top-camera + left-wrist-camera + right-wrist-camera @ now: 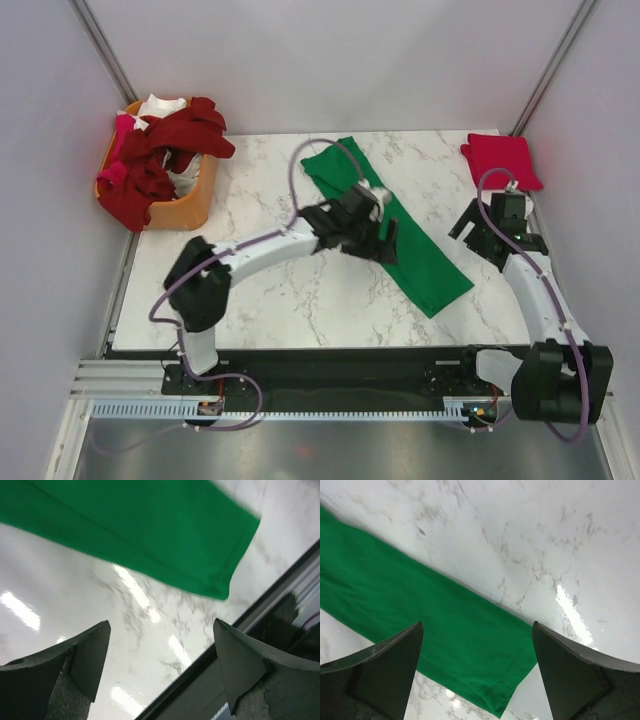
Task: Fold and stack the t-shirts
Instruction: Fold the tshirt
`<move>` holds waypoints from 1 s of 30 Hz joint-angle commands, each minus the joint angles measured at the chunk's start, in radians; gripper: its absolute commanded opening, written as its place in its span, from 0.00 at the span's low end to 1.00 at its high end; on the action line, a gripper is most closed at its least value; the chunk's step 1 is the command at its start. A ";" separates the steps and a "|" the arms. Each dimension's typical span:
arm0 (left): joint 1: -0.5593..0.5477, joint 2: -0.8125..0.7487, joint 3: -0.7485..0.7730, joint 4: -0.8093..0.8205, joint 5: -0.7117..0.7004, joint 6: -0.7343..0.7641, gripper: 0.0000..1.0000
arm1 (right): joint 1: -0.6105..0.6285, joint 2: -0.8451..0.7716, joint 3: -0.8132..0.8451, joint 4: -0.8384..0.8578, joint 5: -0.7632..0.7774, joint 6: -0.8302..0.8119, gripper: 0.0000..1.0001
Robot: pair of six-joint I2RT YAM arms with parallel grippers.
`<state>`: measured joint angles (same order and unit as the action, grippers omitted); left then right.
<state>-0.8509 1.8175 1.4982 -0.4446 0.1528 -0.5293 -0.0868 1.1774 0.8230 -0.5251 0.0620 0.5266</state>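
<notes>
A bright green t-shirt [420, 255], folded into a long strip, lies diagonally across the middle of the marble table. It also shows in the left wrist view [140, 525] and the right wrist view [420, 615]. My left gripper [375, 235] hovers over the strip's middle, open and empty. My right gripper [483, 237] is open and empty, to the right of the strip's near end. A bright red folded t-shirt [500, 160] lies at the table's far right corner. Dark red, pink and white t-shirts [165, 150] are heaped in the basket.
The orange basket [190, 205] stands at the table's far left corner. The table's [280, 290] black front edge shows in the left wrist view [210, 675]. Grey walls enclose the table on three sides.
</notes>
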 commanded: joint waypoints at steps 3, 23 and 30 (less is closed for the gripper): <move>-0.174 0.175 -0.024 -0.034 0.024 -0.061 0.91 | 0.002 -0.172 0.201 -0.130 0.186 0.039 0.98; -0.304 0.385 0.076 0.173 0.005 -0.457 0.82 | 0.002 -0.256 0.245 -0.184 0.131 -0.011 0.98; -0.303 0.489 0.160 0.172 0.013 -0.491 0.75 | 0.002 -0.260 0.242 -0.179 0.122 -0.022 0.98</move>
<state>-1.1519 2.2269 1.6279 -0.2630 0.2089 -0.9756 -0.0868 0.9329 1.0668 -0.7132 0.1928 0.5228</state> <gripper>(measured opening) 0.759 0.979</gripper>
